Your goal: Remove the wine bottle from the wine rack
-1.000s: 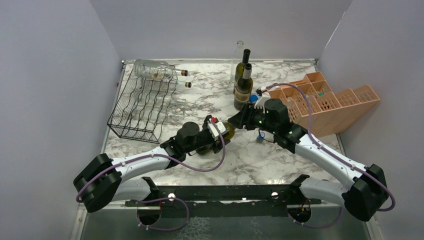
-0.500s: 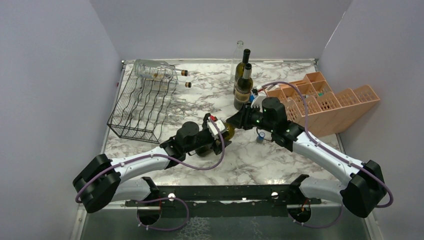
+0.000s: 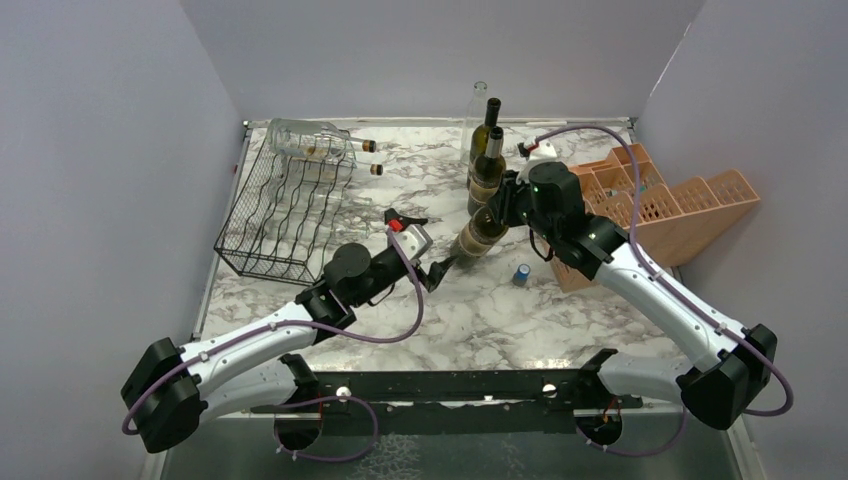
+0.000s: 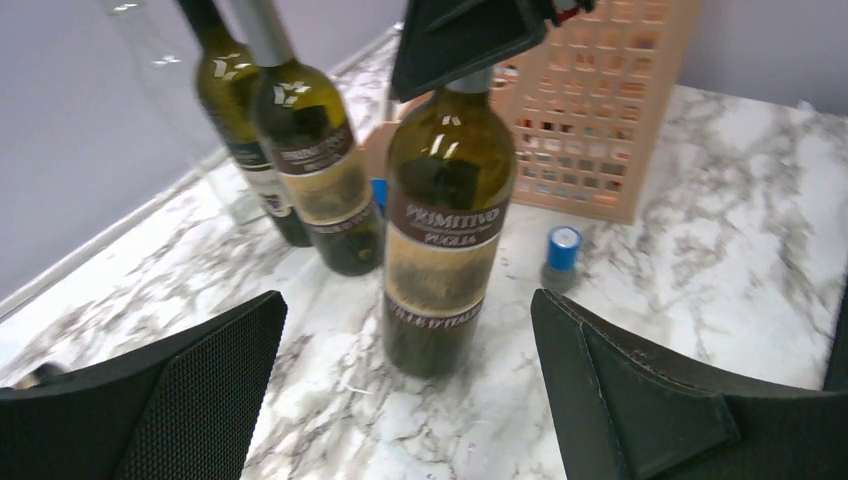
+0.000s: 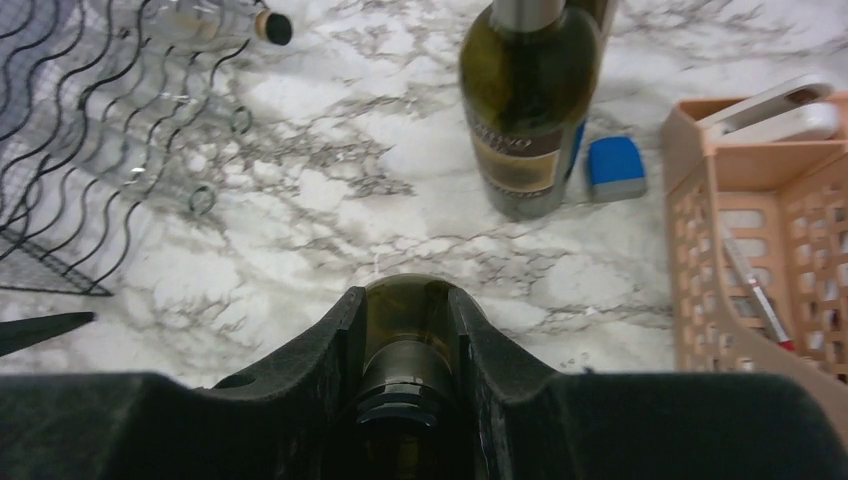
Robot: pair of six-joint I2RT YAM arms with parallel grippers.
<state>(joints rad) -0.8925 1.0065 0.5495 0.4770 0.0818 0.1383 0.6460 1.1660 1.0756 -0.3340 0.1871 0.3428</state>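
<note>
A dark green wine bottle (image 3: 476,238) with a brown label hangs tilted in my right gripper, its base above the table. My right gripper (image 3: 507,203) is shut on its neck (image 5: 408,365) from the right. My left gripper (image 3: 422,246) is open and empty, just left of the bottle. In the left wrist view the bottle (image 4: 440,230) is between and beyond the two spread fingers (image 4: 175,390). The black wire wine rack (image 3: 285,205) stands at the back left, also in the right wrist view (image 5: 60,150), with clear glass bottles (image 3: 310,140) lying on its top tier.
Two more green bottles (image 3: 487,172) and a clear bottle (image 3: 478,104) stand just behind the held one. A salmon-orange crate (image 3: 665,205) lies at the right. A small blue cap (image 3: 522,272) sits on the table right of the bottle. Grey walls close three sides.
My left gripper has let go of the bottle, opened and moved up. My right gripper has swung the bottle more upright, moving it back and right.
</note>
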